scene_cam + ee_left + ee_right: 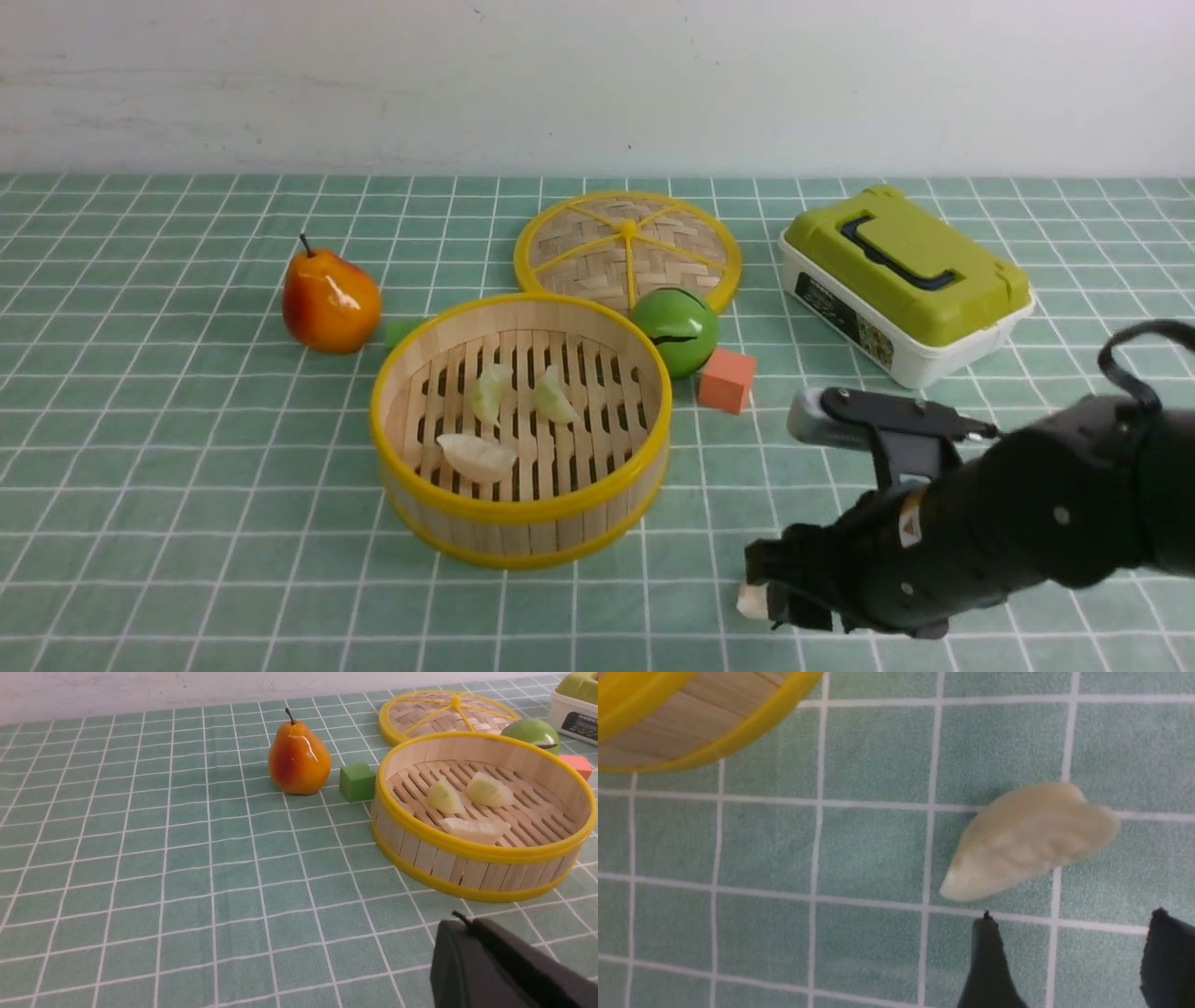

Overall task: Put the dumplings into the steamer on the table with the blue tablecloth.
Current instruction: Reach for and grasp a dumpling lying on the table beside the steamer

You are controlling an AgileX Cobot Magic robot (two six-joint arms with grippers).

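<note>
**Last dumpling out, open gripper over it**

Got right gripper point(1071, 924) spread wide, empty, low over the worktop point(187, 467). Just ahead of its fingertips point(987, 961): fourth dumpling point(1029, 842), flat on the checked cloth point(868, 849), outside the steamer point(523, 534), near its front-right wall, not touching. Left gripper point(490, 961) closed, nothing in it as far as can be seen; shows only as a dark edge in its own camera, absent from the front view.

Count three dumplings point(476, 455) already on the steamer slats.

Handling, as a guess: light, soft, glossy skin, so likely slippery and easy to squash or tear. Take across the fat middle, square to the long axis. Skip the thin pleated edge and the tips. Close gently, or expect it to squirt out.

Further out: woven lid point(627, 245), green apple point(675, 329), orange block point(727, 379), green block point(357, 781), pear point(330, 301), box point(906, 280) with green top.

Can read only "MODE" on the box's dark label point(584, 721), cut off at the frame edge. Other print too small.
</note>
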